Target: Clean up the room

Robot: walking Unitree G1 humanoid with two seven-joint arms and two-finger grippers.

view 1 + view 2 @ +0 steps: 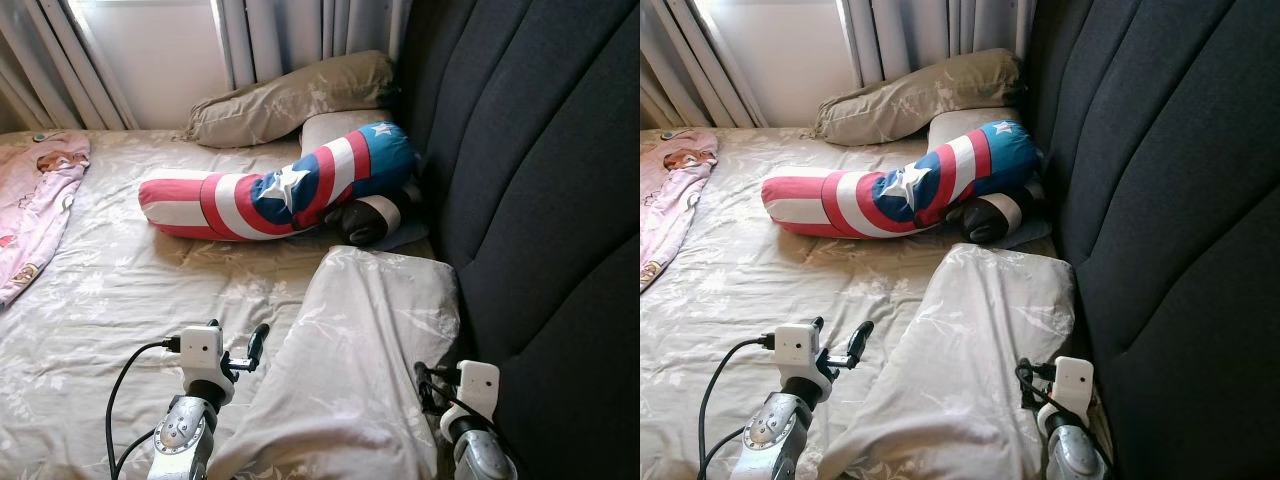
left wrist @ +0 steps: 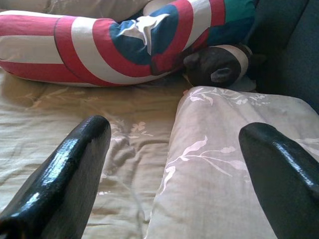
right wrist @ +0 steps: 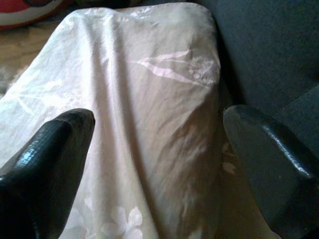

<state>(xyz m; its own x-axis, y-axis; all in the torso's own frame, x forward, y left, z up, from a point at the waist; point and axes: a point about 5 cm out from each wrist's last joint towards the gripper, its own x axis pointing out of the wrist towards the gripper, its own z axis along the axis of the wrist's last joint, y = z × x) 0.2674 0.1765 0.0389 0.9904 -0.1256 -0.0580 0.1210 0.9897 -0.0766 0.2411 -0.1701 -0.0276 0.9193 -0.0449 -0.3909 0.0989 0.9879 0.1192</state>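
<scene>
Both pincers are released, empty: the left pincer [image 2: 174, 164] hangs over the near pillow's left edge, the right pincer [image 3: 154, 149] over its right side by the headboard [image 1: 540, 190]. The pillow [image 1: 375, 330] lies along the bed's headboard edge; it looks soft, light and floppy, best pinched at a corner seam. Beyond lie a striped bolster [image 1: 270, 190], a dark plush toy [image 1: 365, 220] and a second pillow [image 1: 290, 100]; a pink garment [image 1: 35, 200] drapes the bed's [image 1: 120, 290] left edge.

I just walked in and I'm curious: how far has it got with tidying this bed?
Early on, it seems. Nothing looks put away. In hand: the left gripper and right gripper, both open, flank the beige pillow by the headboard. Left: the shield-print bolster, dark plush toy, far pillow and pink blanket.
</scene>
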